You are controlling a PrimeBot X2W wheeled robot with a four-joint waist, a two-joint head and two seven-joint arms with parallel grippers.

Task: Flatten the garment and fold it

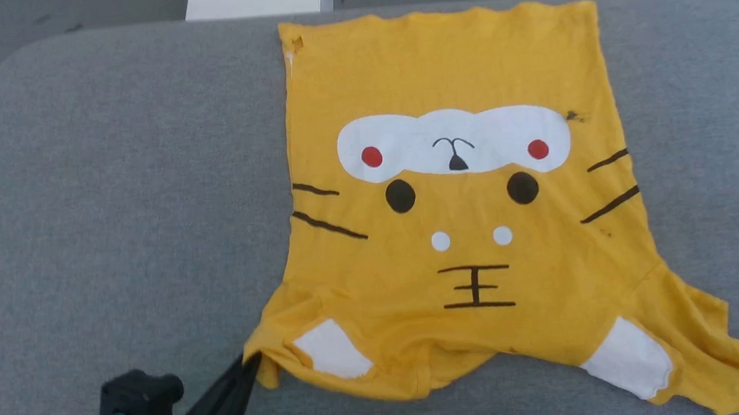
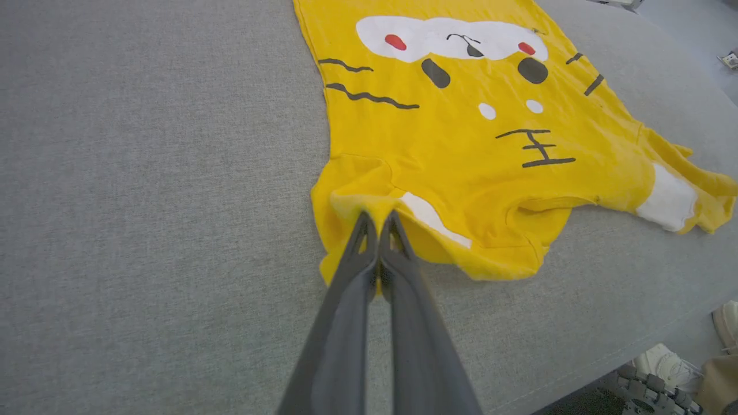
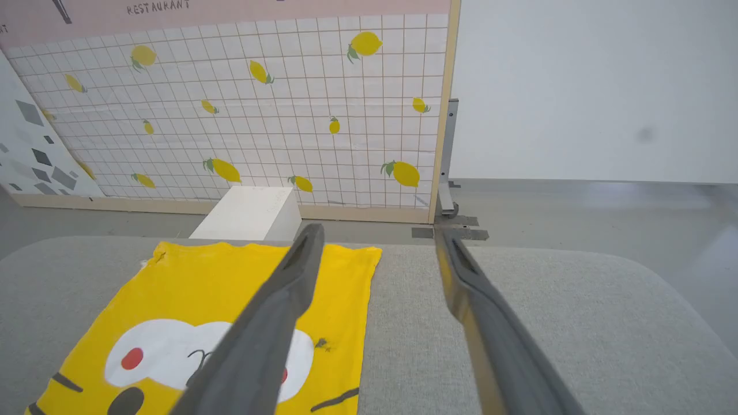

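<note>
Big grey padded worktop (image 1: pixel 103 192), mustard-yellow cotton T-shirt (image 1: pixel 451 71) lying print-up on it, mostly flat. Soft, light, floppy imo, so grab sleeve tips or hem corners. Left end effector (image 2: pixel 377 222) pinched tight on the bunched sleeve, right end effector (image 3: pixel 379 233) spread wide w/ nothing in it. Neckline's rumpled, hard to make out.

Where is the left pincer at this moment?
It is at the lower left of the head view, over the grey table. The left pincer is shut on the left-hand sleeve tip of the yellow T-shirt, beside a white patch.
</note>
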